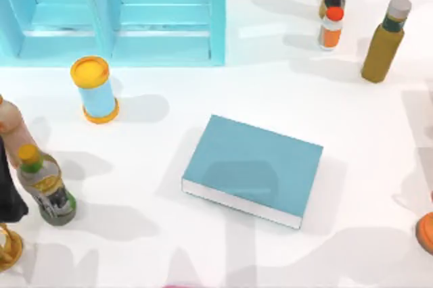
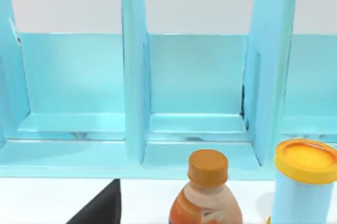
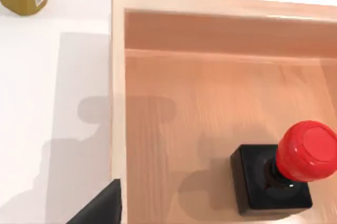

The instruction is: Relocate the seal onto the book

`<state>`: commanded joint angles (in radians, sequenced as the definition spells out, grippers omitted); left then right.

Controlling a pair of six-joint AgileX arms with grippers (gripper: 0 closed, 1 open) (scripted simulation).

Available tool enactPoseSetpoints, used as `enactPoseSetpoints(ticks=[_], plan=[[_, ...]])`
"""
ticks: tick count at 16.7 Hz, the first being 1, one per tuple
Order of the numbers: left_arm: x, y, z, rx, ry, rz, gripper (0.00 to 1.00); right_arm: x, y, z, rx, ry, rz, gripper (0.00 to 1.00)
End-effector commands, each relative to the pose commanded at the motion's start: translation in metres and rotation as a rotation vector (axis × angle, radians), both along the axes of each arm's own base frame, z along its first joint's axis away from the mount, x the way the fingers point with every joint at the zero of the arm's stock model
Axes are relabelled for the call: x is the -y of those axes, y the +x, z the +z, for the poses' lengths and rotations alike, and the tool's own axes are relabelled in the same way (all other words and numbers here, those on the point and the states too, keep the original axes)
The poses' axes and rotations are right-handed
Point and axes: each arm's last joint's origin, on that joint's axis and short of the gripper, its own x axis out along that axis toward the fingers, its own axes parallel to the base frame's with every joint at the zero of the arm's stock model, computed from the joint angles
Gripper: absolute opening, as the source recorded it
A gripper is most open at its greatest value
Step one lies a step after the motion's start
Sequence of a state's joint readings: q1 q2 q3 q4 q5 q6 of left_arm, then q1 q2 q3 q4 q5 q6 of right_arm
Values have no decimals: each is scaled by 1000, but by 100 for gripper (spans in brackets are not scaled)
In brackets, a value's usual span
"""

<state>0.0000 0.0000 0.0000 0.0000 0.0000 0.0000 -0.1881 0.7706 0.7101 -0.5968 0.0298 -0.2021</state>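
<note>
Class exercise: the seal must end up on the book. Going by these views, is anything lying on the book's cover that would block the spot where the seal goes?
Nothing visible does. In the top view the book lies flat with a bare teal cover. The seal stands upright inside a wooden tray in the right wrist view; the tray's wall surrounds it, so it would likely need lifting out first.

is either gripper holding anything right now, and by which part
Nothing looks held. The seal stands free inside a wooden tray in the right wrist view, no fingers on it. The book lies bare on the table. Each gripper's dark finger can be made out in its wrist view, holding nothing.

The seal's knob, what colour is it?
Glossy red knob, clearest in the right wrist view.
</note>
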Motion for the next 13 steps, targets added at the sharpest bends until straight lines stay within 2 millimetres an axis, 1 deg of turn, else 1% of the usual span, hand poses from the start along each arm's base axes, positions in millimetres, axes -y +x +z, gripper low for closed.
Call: enactPoseSetpoints(ticks=[2,3,5,7,9,11,13], plan=[[0,0,0,0,0,0,100,16,32,16,-178,-1,-27,100],[0,0,0,0,0,0,100,25,49,21,-267,6,-36,100],[0,0,0,0,0,0,100,45,84,23,-441,35,-45,100],[0,0,0,0,0,0,100,66,117,18,-596,77,-44,100],[0,0,0,0,0,0,100,85,143,9,-720,124,-37,100],[0,0,0,0,0,0,100,100,161,0,-808,166,-27,100],[0,0,0,0,0,0,100,110,172,-6,-861,195,-17,100]])
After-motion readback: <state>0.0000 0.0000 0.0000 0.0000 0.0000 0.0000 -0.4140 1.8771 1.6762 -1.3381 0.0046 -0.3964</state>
